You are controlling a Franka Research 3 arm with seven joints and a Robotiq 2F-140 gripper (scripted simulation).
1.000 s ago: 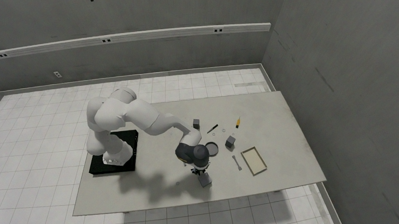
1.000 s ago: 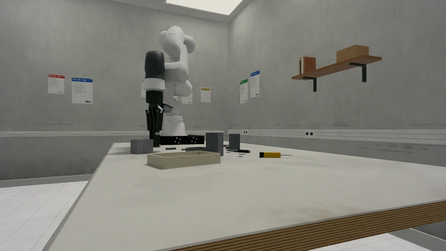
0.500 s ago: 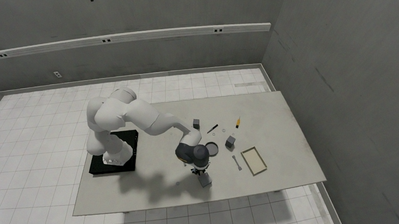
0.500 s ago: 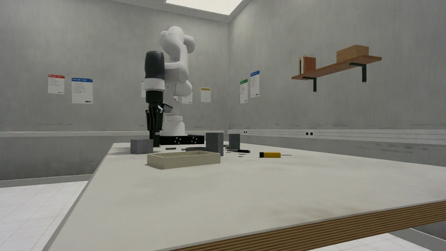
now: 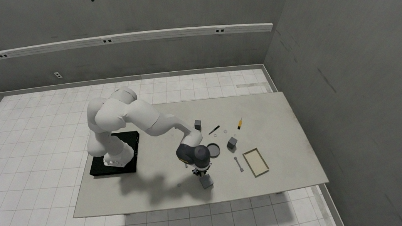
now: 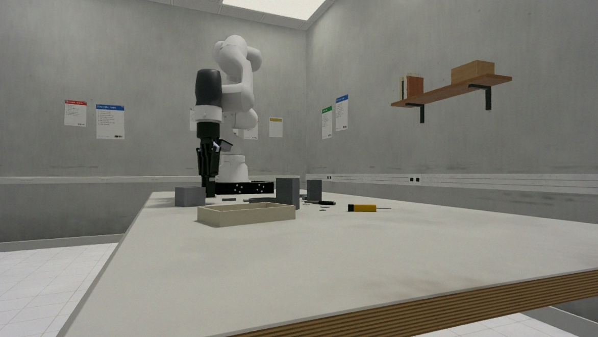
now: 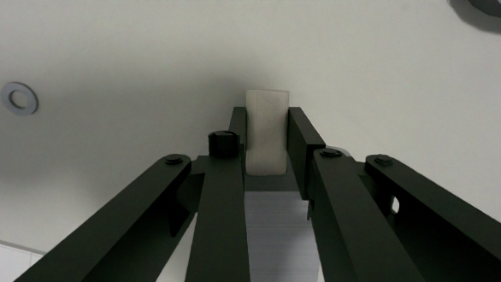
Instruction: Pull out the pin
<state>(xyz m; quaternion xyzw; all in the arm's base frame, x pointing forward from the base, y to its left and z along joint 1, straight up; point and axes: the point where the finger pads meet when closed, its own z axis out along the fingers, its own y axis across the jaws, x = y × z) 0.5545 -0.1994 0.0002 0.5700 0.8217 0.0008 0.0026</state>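
Note:
A cream pin (image 7: 266,130) sticks out sideways from a low grey block (image 7: 278,231) near the table's front edge. The same block shows in the overhead view (image 5: 206,181) and the side view (image 6: 189,195). My gripper (image 7: 266,126) (image 5: 200,173) (image 6: 209,191) points straight down with its fingertips close to the table, just beside the block. It is shut on the pin, one dark finger pad on each side. The pin's near end meets the block's side face; how deep it sits in the hole is hidden.
Two other grey blocks (image 5: 197,124) (image 5: 232,142) stand farther back. A dark round dish (image 5: 213,149), a cream tray (image 5: 255,161), a grey wrench (image 5: 238,163), a black marker (image 5: 213,129) and a yellow screwdriver (image 5: 239,123) lie nearby. A washer (image 7: 19,98) lies left of the gripper.

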